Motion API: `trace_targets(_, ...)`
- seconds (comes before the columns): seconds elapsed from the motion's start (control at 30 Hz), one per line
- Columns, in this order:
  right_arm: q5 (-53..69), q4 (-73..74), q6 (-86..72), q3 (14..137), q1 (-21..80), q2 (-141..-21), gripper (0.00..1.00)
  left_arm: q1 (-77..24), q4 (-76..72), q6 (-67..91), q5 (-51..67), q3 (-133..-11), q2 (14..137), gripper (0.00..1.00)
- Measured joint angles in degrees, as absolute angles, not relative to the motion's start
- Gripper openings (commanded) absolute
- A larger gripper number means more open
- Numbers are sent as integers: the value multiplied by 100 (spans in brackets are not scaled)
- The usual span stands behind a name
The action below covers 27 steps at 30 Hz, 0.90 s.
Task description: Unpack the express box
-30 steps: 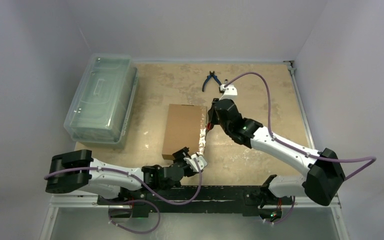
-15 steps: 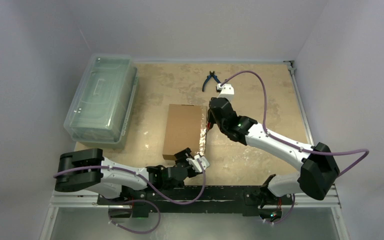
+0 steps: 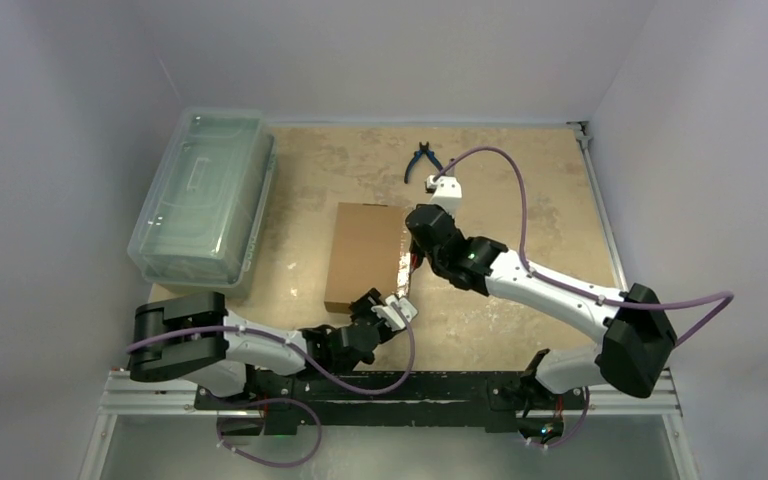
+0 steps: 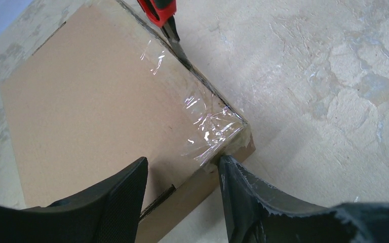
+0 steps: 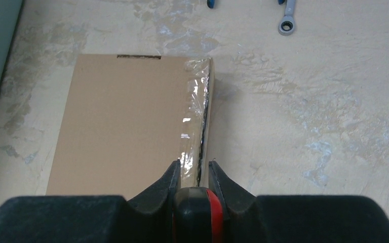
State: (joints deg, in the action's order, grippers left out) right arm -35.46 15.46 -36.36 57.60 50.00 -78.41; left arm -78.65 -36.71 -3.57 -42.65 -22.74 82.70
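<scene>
I look down on the table (image 3: 520, 200). The biggest thing on it is the clear bin (image 3: 203, 190), which sits shut along the left edge, up by the far left corner. Next is the express box (image 3: 363, 255). It lies flat and shut near the middle of the table, a bit toward the near edge, with its long sides running from far to near. My left claw (image 4: 182, 172) is half wide and sits around the near right corner of the box. One finger touches the taped corner, and I cannot tell if the other one presses. My right claw (image 5: 191, 174) is squeezed tight on a red and black cutter (image 4: 158, 10), and the blade is in the slit along the right edge of the box. Shiny clear tape (image 4: 202, 119) runs down that edge to the near corner, so I think I am partway through cutting it. To do this well, I should pull the blade slowly and straight along the slit toward the near corner. I should keep it shallow so nothing inside gets hurt. The left claw should hold the corner firm so the box does not slide or spin, and the blade must stop before it meets that claw. I count one bin, one box, two claws, one cutter, one pair of blue pliers (image 3: 420, 160) near the far edge, and one small spanner (image 5: 286, 21) that only the right wrist camera shows clearly.
</scene>
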Motion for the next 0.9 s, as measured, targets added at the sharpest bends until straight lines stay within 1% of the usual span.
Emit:
trace_targets(0.33,-3717,1782,-3997,5553,5358,-7647,0,-7671,-3852,-25,-4202,-2357,8464,49)
trace_targets(0.63,-4163,2025,-4316,5371,5684,-7369,0,-7631,-3940,80,-4198,-2617,8757,45)
trace_targets(0.9,-4484,2069,-4617,5131,6023,-7269,0,-7568,-3986,244,-4198,-2648,8801,43)
